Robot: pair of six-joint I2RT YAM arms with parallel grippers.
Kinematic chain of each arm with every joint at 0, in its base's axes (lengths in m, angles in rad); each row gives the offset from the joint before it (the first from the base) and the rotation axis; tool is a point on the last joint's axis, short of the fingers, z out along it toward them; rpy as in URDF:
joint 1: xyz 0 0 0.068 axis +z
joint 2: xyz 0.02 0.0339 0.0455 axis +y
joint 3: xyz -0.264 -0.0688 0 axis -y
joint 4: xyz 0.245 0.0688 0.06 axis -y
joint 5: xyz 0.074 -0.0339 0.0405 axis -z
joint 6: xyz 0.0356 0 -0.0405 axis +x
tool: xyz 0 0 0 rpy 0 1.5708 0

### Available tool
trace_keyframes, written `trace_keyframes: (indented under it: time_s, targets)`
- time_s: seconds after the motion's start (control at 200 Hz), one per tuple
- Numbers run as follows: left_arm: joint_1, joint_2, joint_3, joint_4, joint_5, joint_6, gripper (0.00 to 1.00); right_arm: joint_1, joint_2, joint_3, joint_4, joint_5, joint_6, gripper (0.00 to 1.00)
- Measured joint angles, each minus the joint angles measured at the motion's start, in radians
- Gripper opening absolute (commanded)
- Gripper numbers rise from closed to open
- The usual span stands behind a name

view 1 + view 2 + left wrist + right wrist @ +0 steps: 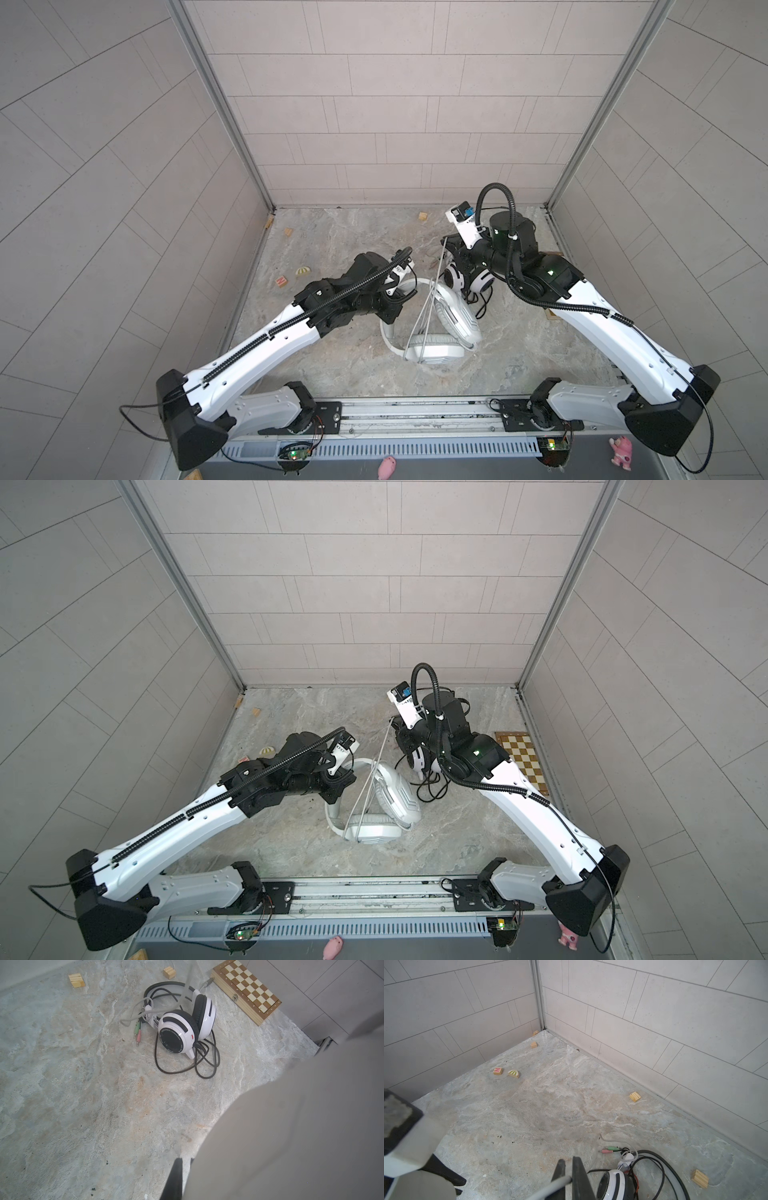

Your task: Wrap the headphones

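Note:
The white headphones (453, 320) (390, 800) are held up above mid-table, and their grey cable (432, 299) (370, 779) runs taut up toward the back. My right gripper (446, 243) (395, 725) (569, 1178) is shut on that cable. My left gripper (390, 318) (332, 798) (185, 1160) is shut on the white headphones' headband, which fills the left wrist view as a grey blur (291, 1126). The black-and-white headphones (465, 282) (419, 762) (187, 1022) (614, 1184) sit under the right arm amid a loose black cable (187, 1070), with green and pink plugs (137, 1032) (608, 1149) beside them.
A wooden chessboard (525, 762) (247, 991) lies by the right wall. Small wooden blocks (422, 216) (288, 232) (635, 1096) (699, 1178), a letter block (281, 281) and a striped half-round (303, 271) are scattered at the back and left. Pink toys (386, 467) (621, 453) sit at the front rail.

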Motion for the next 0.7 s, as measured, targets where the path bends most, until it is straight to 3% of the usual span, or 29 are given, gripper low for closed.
trace_keyframes:
  time_s: [0.28,0.701]
  targets:
    - [0.010,-0.026,0.064,-0.043,-0.018,-0.064,0.00,-0.001,0.016,-0.172,0.187,-0.114,0.082,0.07]
    - [0.015,-0.010,0.189,-0.114,-0.034,-0.150,0.00,-0.003,0.095,-0.366,0.735,-0.332,0.330,0.11]
